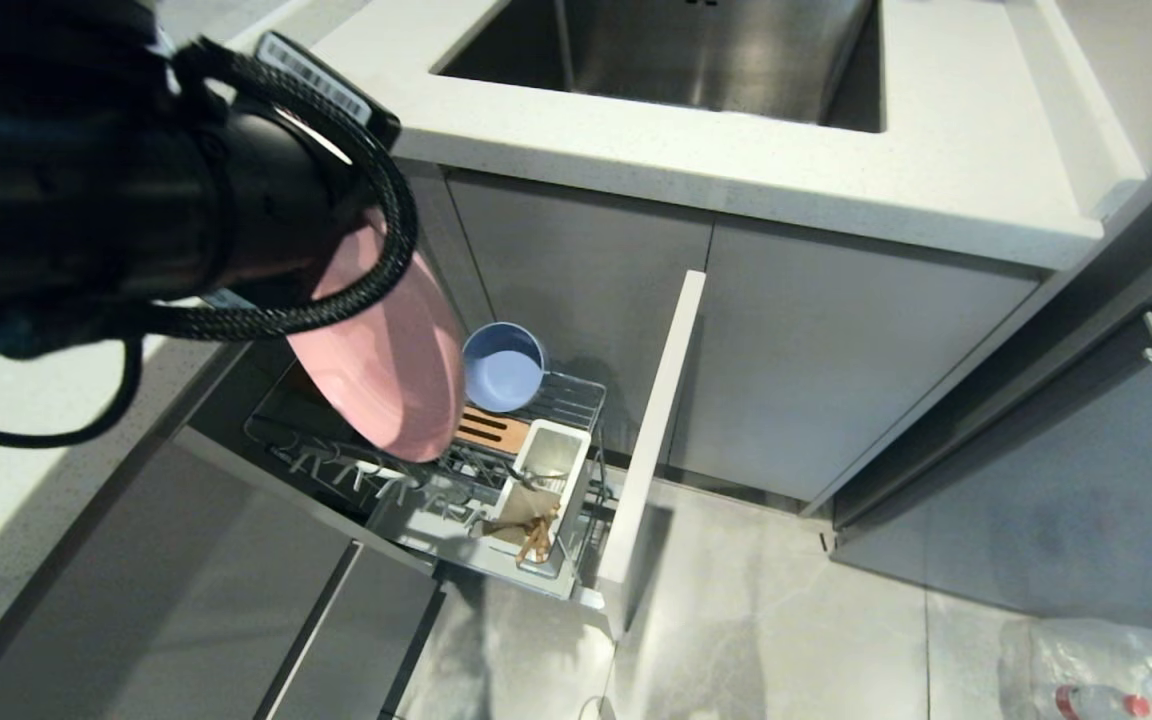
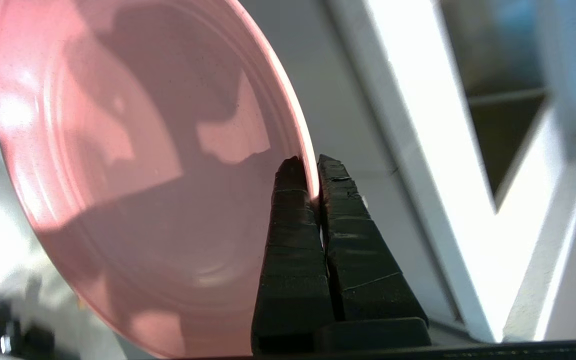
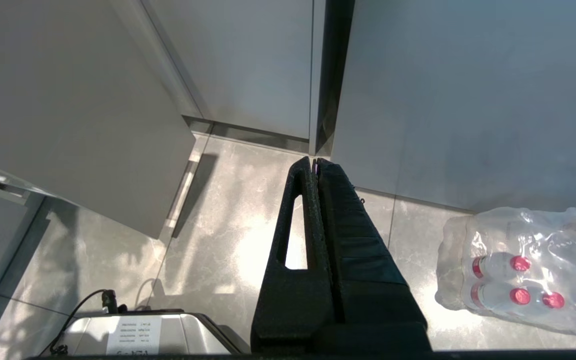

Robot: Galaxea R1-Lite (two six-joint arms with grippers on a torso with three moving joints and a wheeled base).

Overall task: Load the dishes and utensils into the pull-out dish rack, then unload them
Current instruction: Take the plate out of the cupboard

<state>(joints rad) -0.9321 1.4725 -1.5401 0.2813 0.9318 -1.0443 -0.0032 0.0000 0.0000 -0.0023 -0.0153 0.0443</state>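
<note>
what we cannot make out

our left arm [image 1: 86, 180] covers the upper part of the pink plate [image 1: 391, 370], which in turn hides part of the dish rack [image 1: 336, 455]. the utensils in the white cup [image 1: 546, 480] are too small for us to tell apart. the frame edge crops the water bottles [image 1: 1126, 680].

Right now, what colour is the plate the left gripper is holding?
Pink, glossy. The plate shows best in the left wrist view, its rim pinched by the left gripper.
</note>
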